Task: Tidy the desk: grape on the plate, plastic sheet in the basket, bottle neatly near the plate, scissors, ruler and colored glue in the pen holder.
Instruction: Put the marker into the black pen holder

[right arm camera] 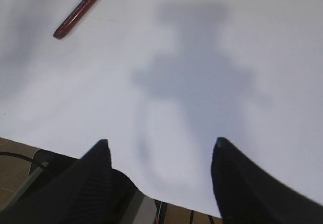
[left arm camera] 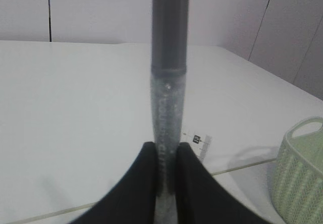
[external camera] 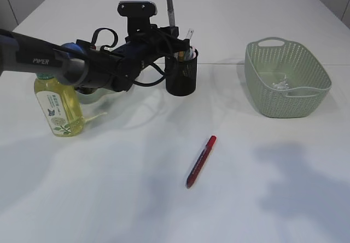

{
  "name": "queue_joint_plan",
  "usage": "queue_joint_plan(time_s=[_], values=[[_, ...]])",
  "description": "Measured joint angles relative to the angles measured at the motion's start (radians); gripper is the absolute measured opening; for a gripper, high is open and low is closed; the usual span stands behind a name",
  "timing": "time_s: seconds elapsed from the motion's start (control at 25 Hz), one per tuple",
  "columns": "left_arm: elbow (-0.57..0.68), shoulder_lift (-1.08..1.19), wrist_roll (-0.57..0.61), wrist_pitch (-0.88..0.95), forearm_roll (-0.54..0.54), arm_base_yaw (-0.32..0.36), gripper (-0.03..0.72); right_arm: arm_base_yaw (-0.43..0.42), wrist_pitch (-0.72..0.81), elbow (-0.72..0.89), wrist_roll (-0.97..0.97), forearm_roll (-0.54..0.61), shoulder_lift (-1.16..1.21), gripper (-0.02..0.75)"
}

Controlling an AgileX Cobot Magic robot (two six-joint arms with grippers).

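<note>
Left tool (left arm camera: pixel 165 166) clamped, arm outstretched; right tool (right arm camera: pixel 160 146) agape.

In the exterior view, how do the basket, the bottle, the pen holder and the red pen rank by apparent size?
Largest to smallest:
1. green basket
2. bottle, partly hidden by the arm
3. black pen holder
4. red pen, long but thin

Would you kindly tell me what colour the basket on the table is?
The basket is pale green with perforated walls, shown best in the exterior view.
</note>
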Motion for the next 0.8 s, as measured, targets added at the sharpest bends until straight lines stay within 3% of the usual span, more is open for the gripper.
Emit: queue_joint_plan(time_s=[0.8], values=[[0.0, 0.001, 0.0, 0.033, 0.0, 0.0, 0.148, 0.0, -0.018, 0.0, 0.0, 0.0, 0.0, 0.49]])
